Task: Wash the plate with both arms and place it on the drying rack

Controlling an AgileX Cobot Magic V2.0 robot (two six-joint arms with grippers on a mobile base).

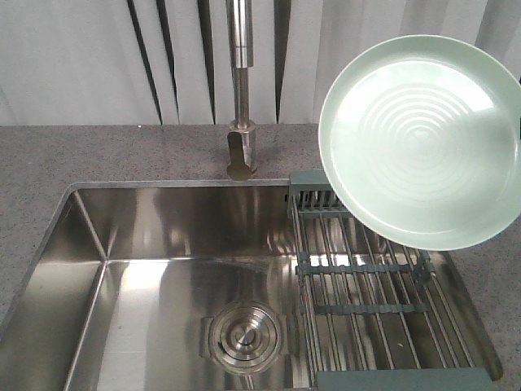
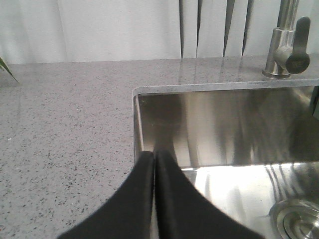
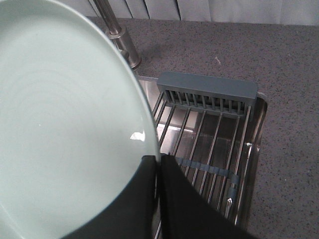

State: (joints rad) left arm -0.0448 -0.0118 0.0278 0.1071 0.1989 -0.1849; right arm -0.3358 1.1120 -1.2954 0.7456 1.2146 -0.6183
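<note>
**Right pincer [image 3: 158,162] clamped on the plate [image 3: 65,129], above the rack**

Both my right fingers pinch the plate's rim, which runs into the gap between them. The plate hangs tilted in the air, its ringed face toward the front camera, over the far end of the drying rack [image 1: 366,281]; I see no contact between them. The rack spans the right side of the sink [image 1: 163,244]. My left pincer [image 2: 153,159] is closed on nothing at the sink's left corner. No water runs from the faucet [image 1: 239,81]. I judge washing not yet begun; that and setting the plate down remain.
</note>
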